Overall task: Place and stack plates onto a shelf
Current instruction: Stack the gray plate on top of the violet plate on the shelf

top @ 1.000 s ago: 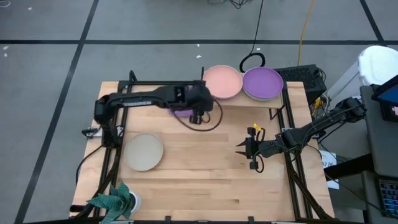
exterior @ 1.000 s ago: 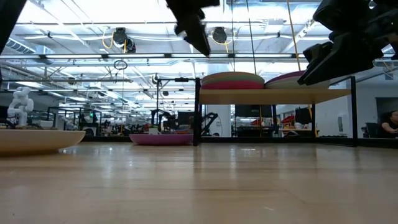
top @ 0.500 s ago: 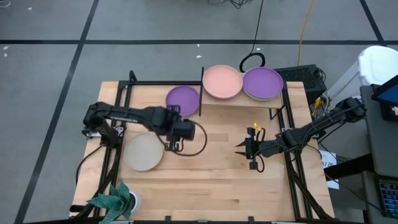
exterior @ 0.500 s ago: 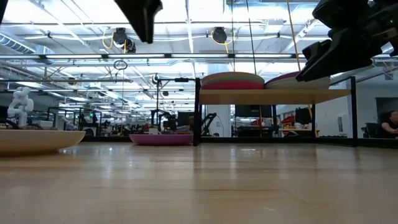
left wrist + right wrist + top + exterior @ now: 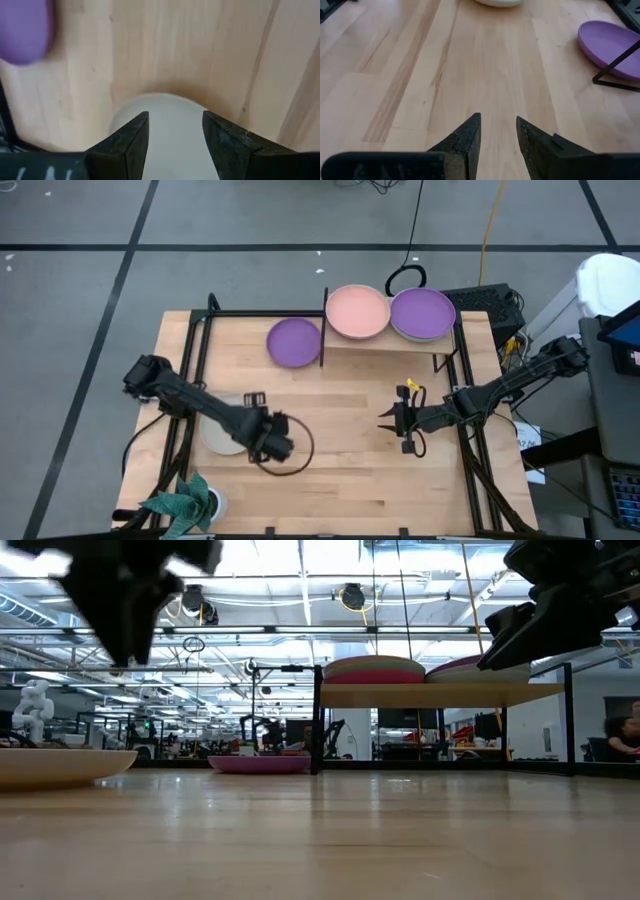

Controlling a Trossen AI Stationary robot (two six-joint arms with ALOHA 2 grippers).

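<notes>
Left wrist view, beige plate [image 5: 170,130] between (open) left gripper [image 5: 175,131]

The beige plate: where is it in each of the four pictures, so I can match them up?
High view: the beige plate lies at the table's left, partly under the left arm.
Low view: at the left edge, seen side-on.
Left wrist view: just beyond the open fingers.
Right wrist view: only its rim shows, at the top edge.
Shared landmark: the purple plate on the table.
</notes>
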